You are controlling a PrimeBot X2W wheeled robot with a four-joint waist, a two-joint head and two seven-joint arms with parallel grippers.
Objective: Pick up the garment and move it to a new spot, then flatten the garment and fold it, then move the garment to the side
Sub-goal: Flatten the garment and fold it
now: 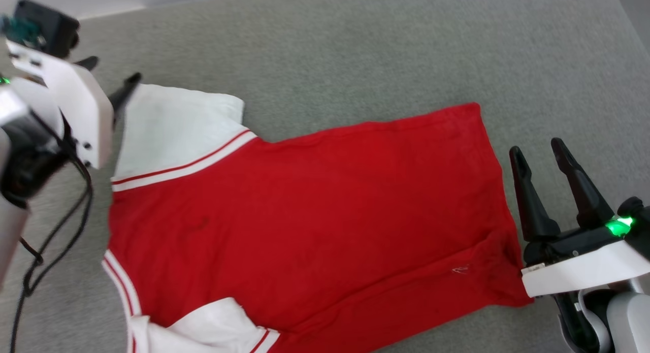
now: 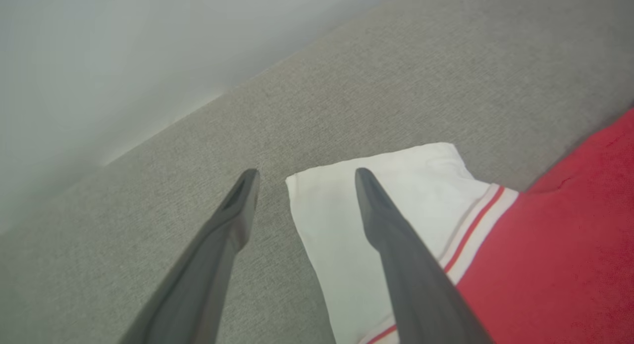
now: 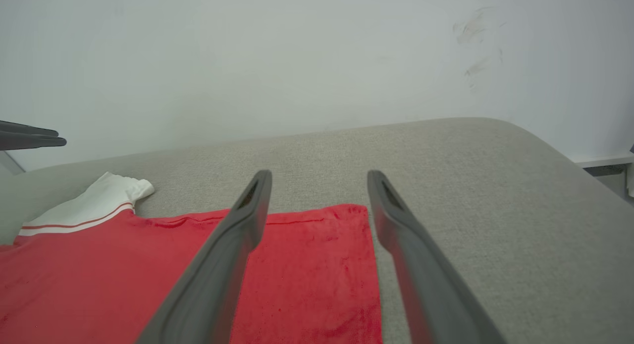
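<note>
The garment [image 1: 304, 200] is a red jersey tee, lying spread out pretty flat on a grey upholstered surface [image 1: 355, 53] with a plain red side up. It runs sideways across the head view, shoulders toward the robot's left and hem [image 1: 495, 190] toward its right. Both short sleeves are white with red-and-white striped seams. The far sleeve [image 1: 172, 129] lies flat, pointing away from the robot. The near sleeve [image 1: 203, 327] is a bit bunched at the bottom edge of that view. There are a few wrinkles by the hem's near corner, otherwise it's smooth.

The left gripper [image 1: 111, 71] is up at the top left with its claw spread wide and nothing in it. On its own wrist cam, one finger [image 2: 396, 245] crosses the far sleeve's outer end and the other is over bare grey fabric, so the sleeve's edge sits between them. I can't tell if the tips actually touch the cloth. A black cable [image 1: 56, 231] loops down from that arm.

The right gripper [image 1: 537, 149] is at the lower right, just beside the hem, also spread wide and empty. On its wrist cam the hem edge runs between its two fingers, one over red and one over grey. A green light [image 1: 620, 223] glows at its wrist. Behind the surface there's a pale wall [image 3: 297, 62] with some scuff marks.
</note>
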